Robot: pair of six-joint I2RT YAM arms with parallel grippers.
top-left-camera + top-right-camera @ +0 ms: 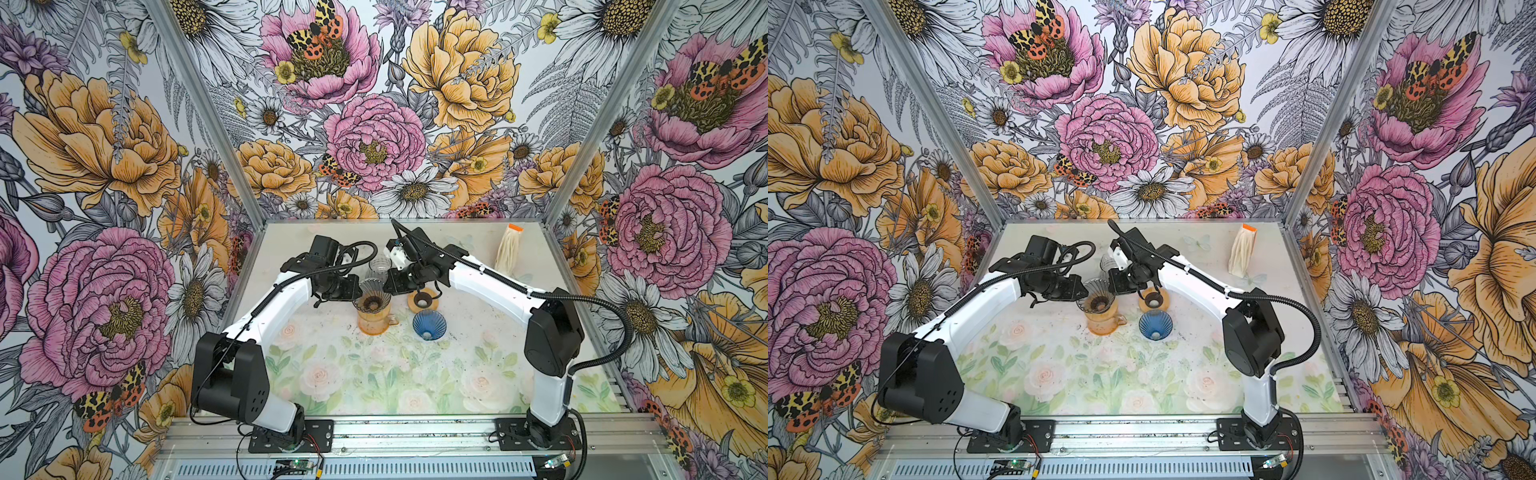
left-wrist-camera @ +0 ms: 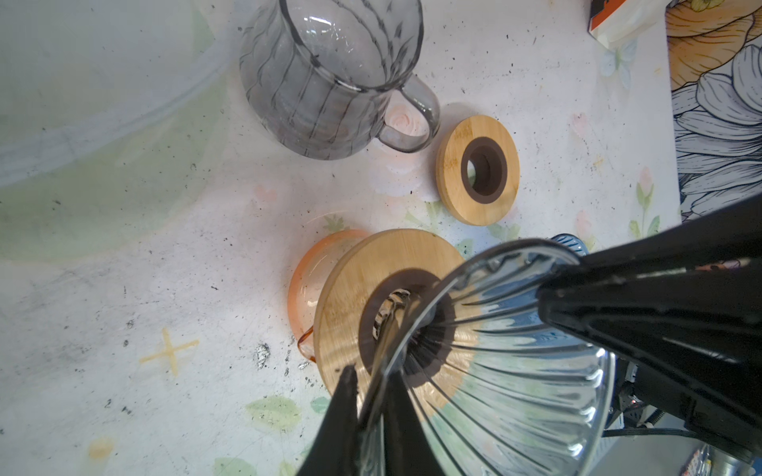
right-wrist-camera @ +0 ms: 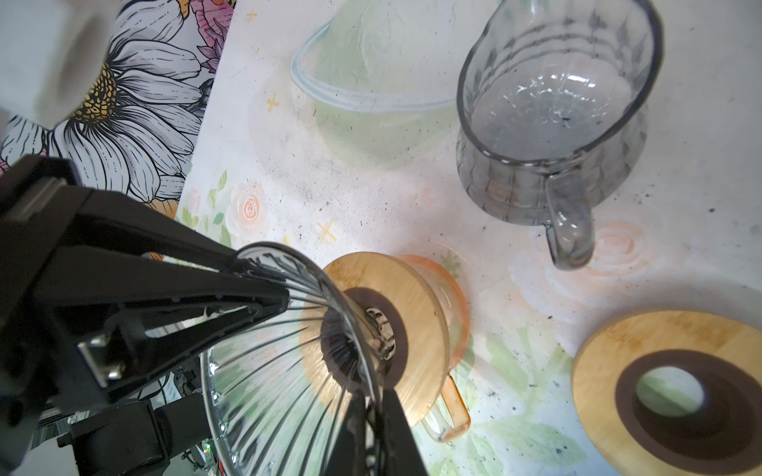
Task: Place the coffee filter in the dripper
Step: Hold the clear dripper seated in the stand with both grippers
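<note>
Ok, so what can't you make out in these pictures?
Filter pack: left wrist view, cut off by the frame edge.
Blue dripper: left wrist view, only a sliver shows behind the clear dripper.
Grey pitcher: both top views, partly hidden by the arms.
Orange carafe interior: both wrist views, covered by the wooden collar.
Left end effector and right end effector fingertips: both top views, hidden under their own wrists.

The surface (image 1: 374,374) is pale, with painted roses and dark crumbs. An orange jug (image 1: 372,322) stands near the middle, a grey glass jug (image 1: 379,266) behind it. A wooden ring (image 1: 423,301) and a blue dripper (image 1: 429,325) sit just beside the orange jug. A pack of paper filters (image 1: 508,249) sits far back.
</note>
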